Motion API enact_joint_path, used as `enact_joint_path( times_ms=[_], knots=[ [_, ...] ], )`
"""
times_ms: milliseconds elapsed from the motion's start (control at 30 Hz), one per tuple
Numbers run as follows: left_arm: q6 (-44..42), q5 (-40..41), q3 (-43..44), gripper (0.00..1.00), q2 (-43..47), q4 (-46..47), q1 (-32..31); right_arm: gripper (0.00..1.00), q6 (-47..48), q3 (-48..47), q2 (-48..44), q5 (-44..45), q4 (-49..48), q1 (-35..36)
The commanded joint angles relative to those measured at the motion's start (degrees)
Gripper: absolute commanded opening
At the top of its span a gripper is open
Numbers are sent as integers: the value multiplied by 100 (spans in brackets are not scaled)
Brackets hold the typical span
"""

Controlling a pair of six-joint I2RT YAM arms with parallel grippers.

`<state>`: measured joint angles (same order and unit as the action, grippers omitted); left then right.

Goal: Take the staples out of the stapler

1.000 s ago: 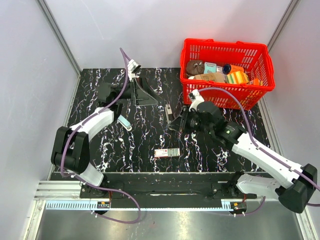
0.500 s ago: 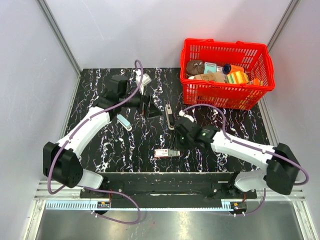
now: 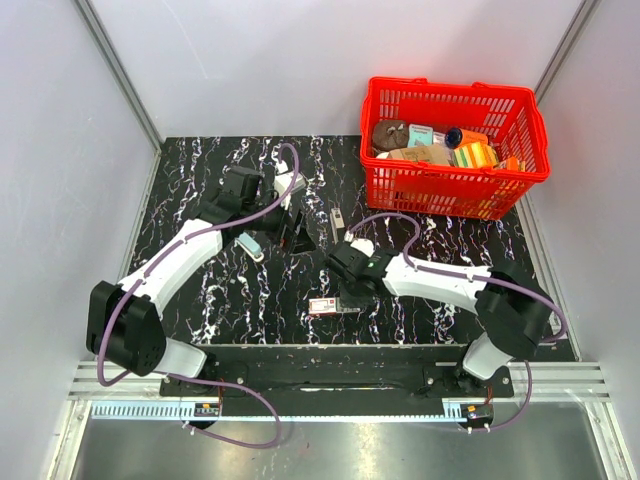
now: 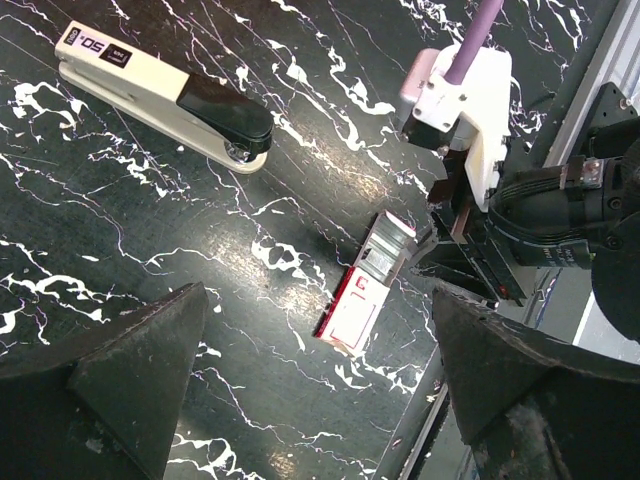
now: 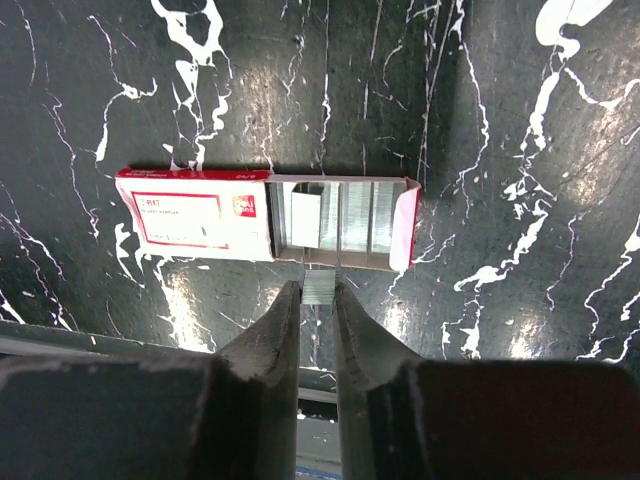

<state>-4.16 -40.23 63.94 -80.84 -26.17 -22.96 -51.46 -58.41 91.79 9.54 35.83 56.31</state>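
right end effector pinches staple strip | stapler label: "50"

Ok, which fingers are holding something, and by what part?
Right fingers pinch a small silvery strip of staples by its sides, beside the open red-and-white staple box; left fingers hold nothing.
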Motion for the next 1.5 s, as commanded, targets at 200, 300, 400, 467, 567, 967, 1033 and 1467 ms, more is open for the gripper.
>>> enact_joint_path(
  times_ms=[200,300,400,467,567,967,1033,1467],
  knots=[
    [-138,6,-57,99,235,77,-51,9,66,-355,357,303,20,11],
    [-129,-3,-49,99,226,77,-59,9,66,-329,427,285,20,20],
    [-120,-11,-31,99,235,77,-68,9,101,-329,445,259,20,20],
    [-111,-20,-31,99,226,77,-86,11,110,-329,463,259,20,11],
    [-102,-20,-31,99,235,77,-94,13,154,-337,480,250,29,-15],
    [-102,-73,-31,99,332,77,-103,18,224,-355,542,189,20,-85],
    [-111,-82,-22,99,341,77,-103,22,233,-364,542,180,20,-94],
    [-164,-64,-57,98,385,77,-138,36,268,-460,279,197,143,-86]
  ],
)
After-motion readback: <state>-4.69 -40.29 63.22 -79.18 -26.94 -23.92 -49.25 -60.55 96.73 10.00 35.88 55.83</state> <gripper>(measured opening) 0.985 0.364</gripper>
